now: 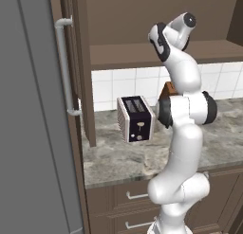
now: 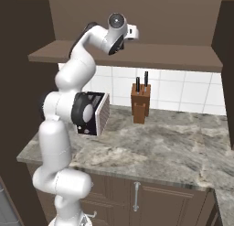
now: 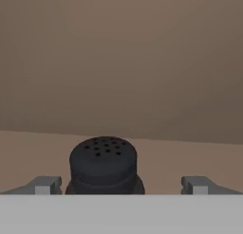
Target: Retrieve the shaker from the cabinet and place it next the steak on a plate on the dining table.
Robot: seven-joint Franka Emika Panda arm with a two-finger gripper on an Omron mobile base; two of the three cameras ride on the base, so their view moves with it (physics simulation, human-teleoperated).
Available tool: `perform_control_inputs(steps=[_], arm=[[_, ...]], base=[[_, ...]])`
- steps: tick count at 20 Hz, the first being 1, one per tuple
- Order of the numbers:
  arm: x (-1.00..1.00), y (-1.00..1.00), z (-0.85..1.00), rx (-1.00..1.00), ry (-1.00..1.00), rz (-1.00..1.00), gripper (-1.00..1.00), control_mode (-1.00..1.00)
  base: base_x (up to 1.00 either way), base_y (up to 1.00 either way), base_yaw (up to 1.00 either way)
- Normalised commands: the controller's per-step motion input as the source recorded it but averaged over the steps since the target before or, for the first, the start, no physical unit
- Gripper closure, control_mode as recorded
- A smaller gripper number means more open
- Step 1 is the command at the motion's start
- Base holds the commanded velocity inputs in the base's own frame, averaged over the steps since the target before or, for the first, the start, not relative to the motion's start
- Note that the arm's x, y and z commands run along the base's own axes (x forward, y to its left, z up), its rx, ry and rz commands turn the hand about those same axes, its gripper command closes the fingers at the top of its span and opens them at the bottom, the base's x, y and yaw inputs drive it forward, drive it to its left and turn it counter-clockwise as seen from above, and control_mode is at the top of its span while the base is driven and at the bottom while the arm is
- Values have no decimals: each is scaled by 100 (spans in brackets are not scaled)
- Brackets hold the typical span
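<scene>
The black shaker (image 3: pixel 103 163) stands upright on the wooden shelf (image 3: pixel 199 155) of the dark brown cabinet (image 2: pixel 160 19); its holed top shows close up. My gripper (image 3: pixel 122 184) is open, one fingertip (image 3: pixel 45 184) wide on each side of the shaker, with clear gaps between them and it. In the base views the arm reaches up so that the wrist (image 2: pixel 119 30) is level with the space above the shelf (image 1: pixel 137 55). The steak, plate and dining table are out of view.
Under the shelf, a stone counter (image 2: pixel 155 142) carries a toaster (image 1: pixel 136 118) and a brown knife block (image 2: pixel 140 102). A grey fridge (image 1: pixel 33 133) with a long handle (image 1: pixel 65 62) stands to the left. Drawer units (image 1: pixel 128 204) sit below the counter.
</scene>
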Motion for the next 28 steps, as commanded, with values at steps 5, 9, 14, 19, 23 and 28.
perform_control_inputs(steps=[5, 9, 14, 19, 23, 28], arm=[[8, 0, -4, 0, 0, 0, 100, -100], [-21, 0, -24, 0, -2, 0, 100, -100], [-56, 0, -75, 0, -13, 0, 100, -100], [-93, 4, -49, 0, -28, 1, 100, -100], [-100, -4, 0, 0, -43, 0, 100, -100], [-100, -9, 5, 0, -29, 0, 100, -100]], base=[[0, 0, 0], [0, 0, 0], [0, 0, 0], [0, 0, 0], [0, 0, 0], [0, 0, 0]])
